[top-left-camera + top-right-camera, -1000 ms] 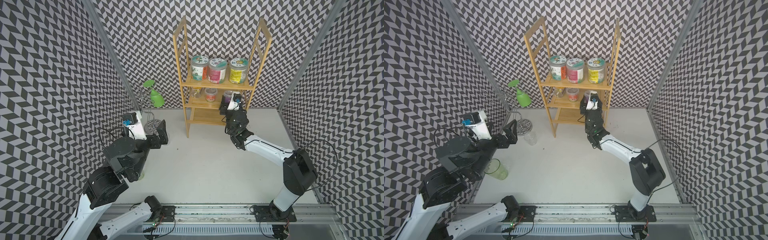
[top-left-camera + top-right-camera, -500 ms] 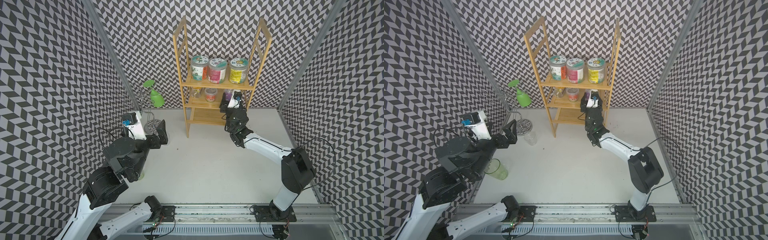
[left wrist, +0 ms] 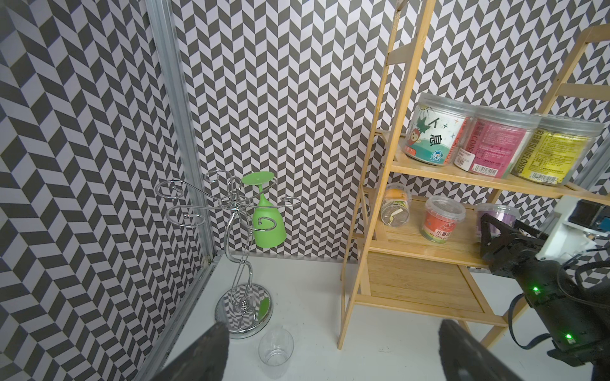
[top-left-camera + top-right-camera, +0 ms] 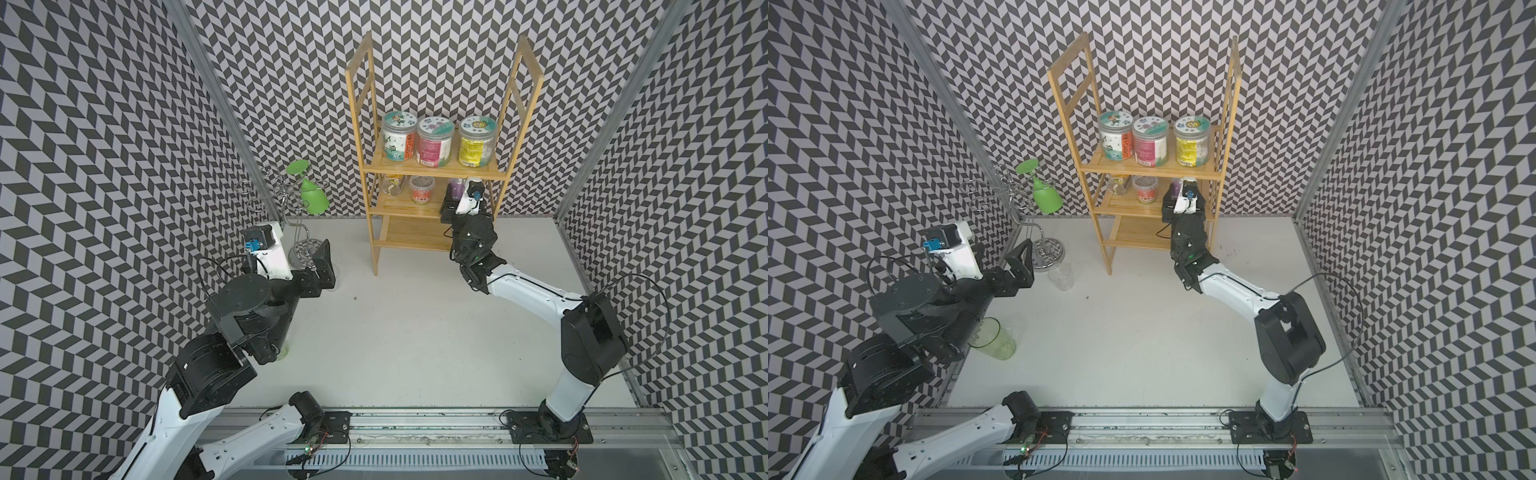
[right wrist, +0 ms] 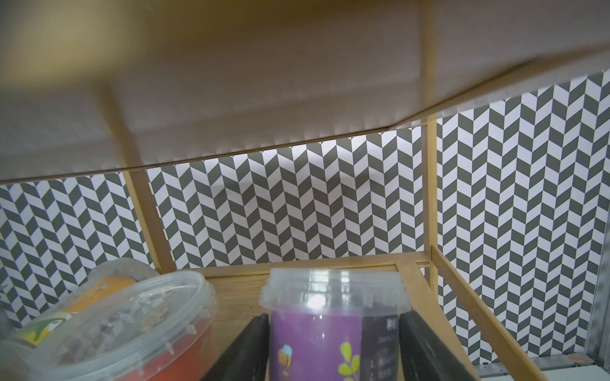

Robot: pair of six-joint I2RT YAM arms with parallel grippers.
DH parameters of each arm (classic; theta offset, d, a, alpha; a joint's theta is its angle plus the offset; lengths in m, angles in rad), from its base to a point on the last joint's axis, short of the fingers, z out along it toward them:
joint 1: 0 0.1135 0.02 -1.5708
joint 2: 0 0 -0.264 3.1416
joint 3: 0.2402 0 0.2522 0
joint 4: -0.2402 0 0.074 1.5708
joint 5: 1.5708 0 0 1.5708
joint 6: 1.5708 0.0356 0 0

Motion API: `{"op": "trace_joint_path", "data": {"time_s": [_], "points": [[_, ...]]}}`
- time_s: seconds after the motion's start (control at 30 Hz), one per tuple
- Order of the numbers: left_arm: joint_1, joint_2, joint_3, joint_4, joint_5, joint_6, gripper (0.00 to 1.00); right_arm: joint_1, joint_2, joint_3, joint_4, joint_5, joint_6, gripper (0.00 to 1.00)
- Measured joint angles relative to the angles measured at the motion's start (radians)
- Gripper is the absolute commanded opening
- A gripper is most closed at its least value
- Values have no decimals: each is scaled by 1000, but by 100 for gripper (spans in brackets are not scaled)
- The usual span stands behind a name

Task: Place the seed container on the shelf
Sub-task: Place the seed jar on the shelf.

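green goblet (image 3: 268, 224) hanging on wire stand (image 3: 244, 311), clear cup (image 3: 276, 346) beside it

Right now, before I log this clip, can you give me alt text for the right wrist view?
A purple-labelled seed container with a clear lid is upright in the middle tier of the shelf, between the dark fingers of the right end effector. A red tub sits beside it, chevron wall behind.

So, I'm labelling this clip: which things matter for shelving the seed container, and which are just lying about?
Job: purple tub, shelf, right gripper.
Lying about: three jars, red tub, wire stand, green glass, clear cup, green cup.
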State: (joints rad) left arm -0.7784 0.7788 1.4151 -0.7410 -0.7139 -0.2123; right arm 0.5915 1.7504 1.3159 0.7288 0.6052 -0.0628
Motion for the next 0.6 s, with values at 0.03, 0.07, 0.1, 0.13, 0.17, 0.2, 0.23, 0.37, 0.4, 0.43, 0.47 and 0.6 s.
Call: {"op": "trace_joint_path", "data": {"time_s": [0.03, 0.07, 0.1, 0.13, 0.17, 0.2, 0.23, 0.37, 0.4, 0.43, 0.47, 0.6], "points": [[0, 0, 0, 0, 0, 2, 99, 0, -4, -8, 4, -1, 0, 64], [0, 0, -1, 0, 0, 2, 100, 1, -10, -17, 7, -3, 0, 64], [0, 0, -2, 0, 0, 3, 100, 1, -17, -27, 11, -5, 0, 64], [0, 0, -3, 1, 0, 3, 99, 1, -24, -37, 13, -7, 0, 65], [0, 0, -5, 2, 0, 3, 99, 2, -31, -46, 15, -8, 0, 65], [0, 0, -6, 2, 0, 3, 100, 2, -37, -55, 17, -10, 0, 65], [0, 0, -8, 2, 0, 3, 99, 3, -43, -63, 17, -11, 1, 65], [0, 0, -9, 4, 1, 6, 100, 9, -57, -86, 19, -10, 0, 67], [0, 0, -9, 4, 1, 6, 100, 11, -59, -90, 20, -11, 0, 68], [0, 0, -9, 4, 1, 6, 99, 14, -61, -94, 20, -10, 0, 68], [0, 0, -9, 4, 1, 6, 99, 15, -62, -97, 21, -10, 0, 69], [0, 0, -10, 5, 1, 6, 100, 19, -71, -109, 20, -10, 0, 75]]}}
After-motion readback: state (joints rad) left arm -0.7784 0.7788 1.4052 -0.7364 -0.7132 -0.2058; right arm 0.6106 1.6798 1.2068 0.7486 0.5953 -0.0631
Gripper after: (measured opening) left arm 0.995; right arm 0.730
